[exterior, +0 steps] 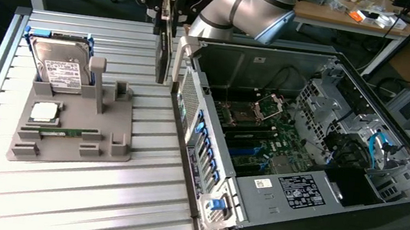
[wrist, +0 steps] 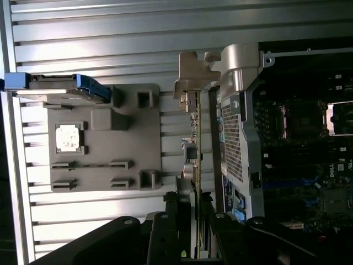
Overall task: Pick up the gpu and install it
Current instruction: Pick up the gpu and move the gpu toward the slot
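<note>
Mid-carry, the gripper (exterior: 168, 18), partway shut on the gpu (exterior: 164, 56), held it upright just beside the open case (exterior: 196, 126), slot alignment not yet done.

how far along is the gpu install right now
Done: the gpu is off the grey holder, lifted clear of the table. In hand: the gripper grips it on edge, hanging just outside the open computer case. Left: it is not yet inside the case or seated on the motherboard.
</note>
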